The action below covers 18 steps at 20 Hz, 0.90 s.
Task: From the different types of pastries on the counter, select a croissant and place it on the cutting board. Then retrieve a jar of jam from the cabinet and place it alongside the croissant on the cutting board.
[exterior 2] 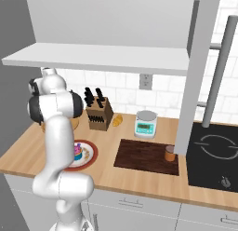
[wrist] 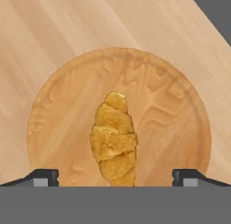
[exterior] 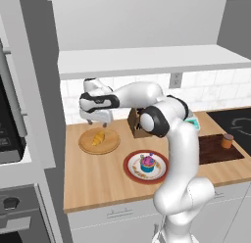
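Croissant [exterior: 99,137]: we find it lying on the round pale wooden board [exterior: 112,145], near that board's middle, long axis running toward the wall. We take this round board as our landmark for all that follows.

Gripper [exterior: 97,123]: we record it hanging just above the round board, directly over the croissant and apart from it. In the hand view the croissant [wrist: 114,139] sits midway between the two dark finger tips [wrist: 44,177], one to each side with bare board between tip and pastry. We note the jaws spread wide and holding nothing.

Counter [exterior: 93,181]: light wood, carrying the round board at its left end, close to the grey column.

Knife block [exterior: 136,125]: just to the right of the round board, against the tiled wall.

Cupcake [exterior: 147,162]: pink and blue frosting, on a red-rimmed plate [exterior: 132,172], in front and to the right of the round board.

Cutting board [exterior: 219,150]: dark brown, well to the right of the round board, past the plate.

Jar of jam [exterior: 227,140]: orange-brown, standing upright on the cutting board's right end, well apart from the round board.

Kitchen scale [exterior 2: 145,124]: white, behind the cutting board, right of the knife block. A second small golden pastry [exterior 2: 117,120] lies between scale and block.

Cabinet [exterior: 147,60]: pale shelf above the round board.
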Tool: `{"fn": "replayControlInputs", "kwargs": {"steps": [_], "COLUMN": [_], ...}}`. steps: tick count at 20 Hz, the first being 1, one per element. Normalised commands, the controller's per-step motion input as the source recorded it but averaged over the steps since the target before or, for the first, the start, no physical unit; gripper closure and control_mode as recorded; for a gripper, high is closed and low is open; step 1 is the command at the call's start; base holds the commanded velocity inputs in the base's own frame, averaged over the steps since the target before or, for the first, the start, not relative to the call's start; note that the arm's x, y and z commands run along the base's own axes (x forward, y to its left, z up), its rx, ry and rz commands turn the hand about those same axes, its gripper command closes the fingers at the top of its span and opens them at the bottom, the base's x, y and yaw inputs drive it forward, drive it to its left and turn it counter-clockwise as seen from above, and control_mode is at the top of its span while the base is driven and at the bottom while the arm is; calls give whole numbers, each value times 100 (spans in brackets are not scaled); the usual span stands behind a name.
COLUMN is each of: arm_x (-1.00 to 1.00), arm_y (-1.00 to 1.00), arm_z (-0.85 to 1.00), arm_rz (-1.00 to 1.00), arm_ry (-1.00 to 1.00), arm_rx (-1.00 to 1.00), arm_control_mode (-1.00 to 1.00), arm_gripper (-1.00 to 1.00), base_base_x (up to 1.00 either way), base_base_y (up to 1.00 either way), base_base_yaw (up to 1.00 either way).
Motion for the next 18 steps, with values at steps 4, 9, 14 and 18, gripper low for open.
{"fn": "replayControlInputs", "kwargs": {"steps": [4, 9, 14, 18], "arm_x": [0, 0, 0, 2], "arm_y": [11, 0, 0, 0], "arm_z": [-39, -66, -45, -37], "arm_rz": [1, 0, 0, 0], "arm_ry": [1, -2, -3, -5], "arm_rx": [1, 0, 0, 0], "arm_control_mode": [-100, -100, -100, -100], "arm_gripper": [-100, -100, -100, -100], "base_base_x": [0, 0, 0, 0], "base_base_y": [0, 0, 0, 0], "base_base_yaw": [0, 0, 0, 0]}}
